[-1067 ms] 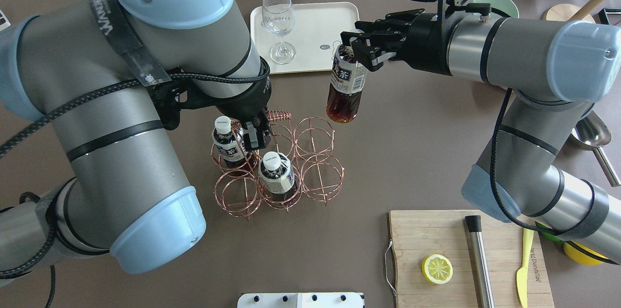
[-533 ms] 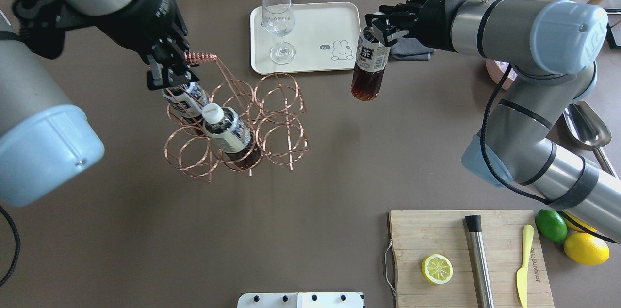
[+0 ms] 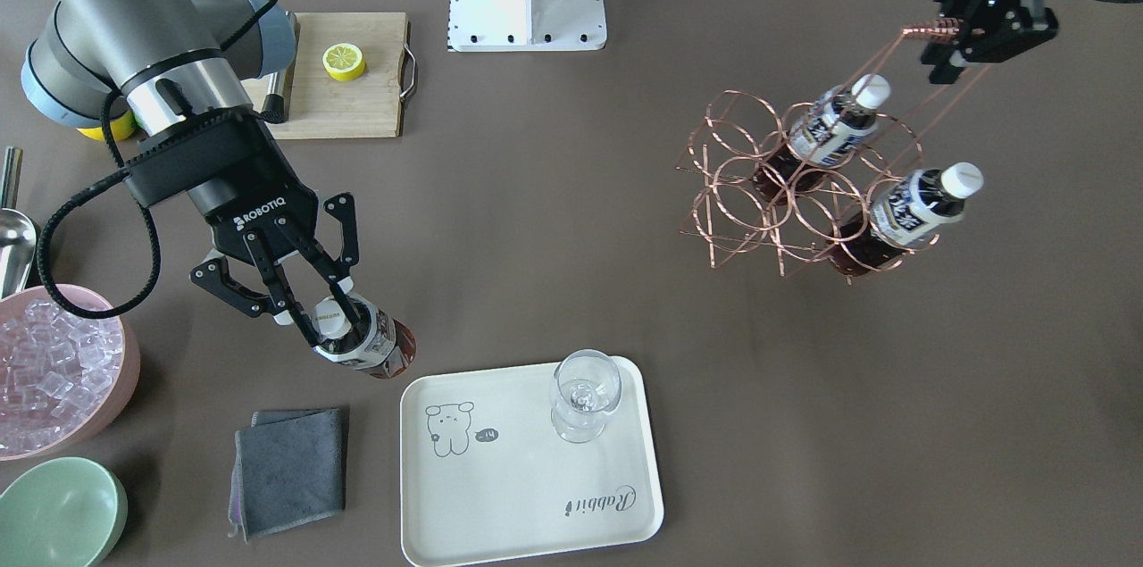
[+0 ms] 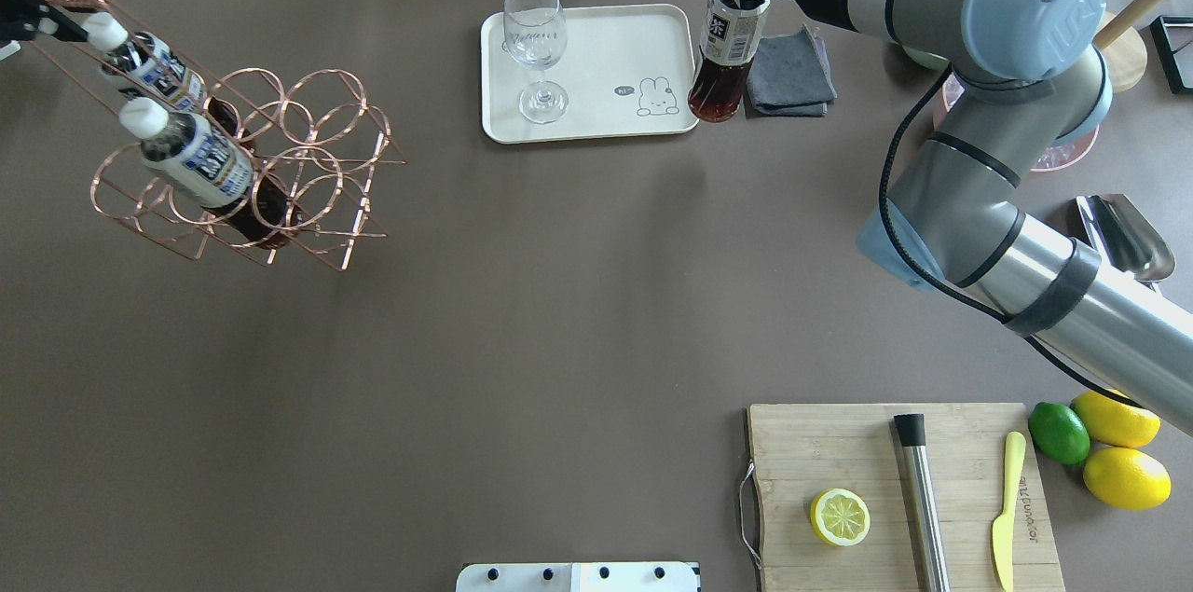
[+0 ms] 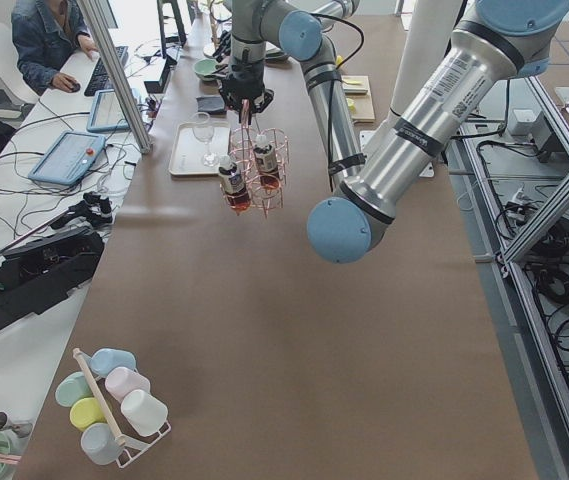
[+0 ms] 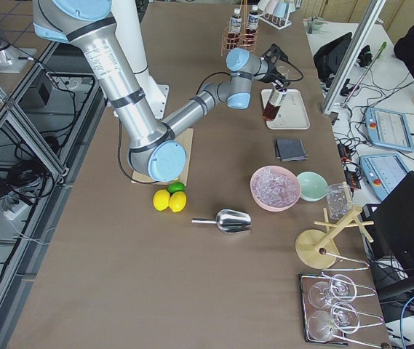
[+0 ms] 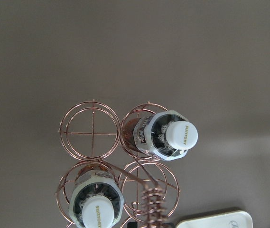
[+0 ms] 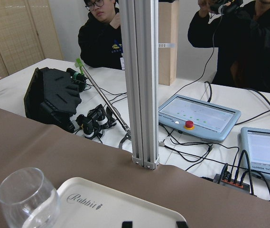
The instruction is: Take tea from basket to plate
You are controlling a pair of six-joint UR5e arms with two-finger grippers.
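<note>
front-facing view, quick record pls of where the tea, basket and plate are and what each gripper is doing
right gripper: shut on tea bottle near its cap
tea bottle: in the air beside the plate, not on it
plate: holds only a wine glass
left gripper: shut on basket handle
basket: two more bottles inside, four cells empty

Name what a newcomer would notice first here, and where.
A rose-gold wire basket hangs in the air above the table from the left gripper, two small bottles of reddish-brown tea in its cells. The right gripper holds a third such bottle by its cap end just off the edge of the cream rectangular tray, where a clear wine glass stands.
</note>
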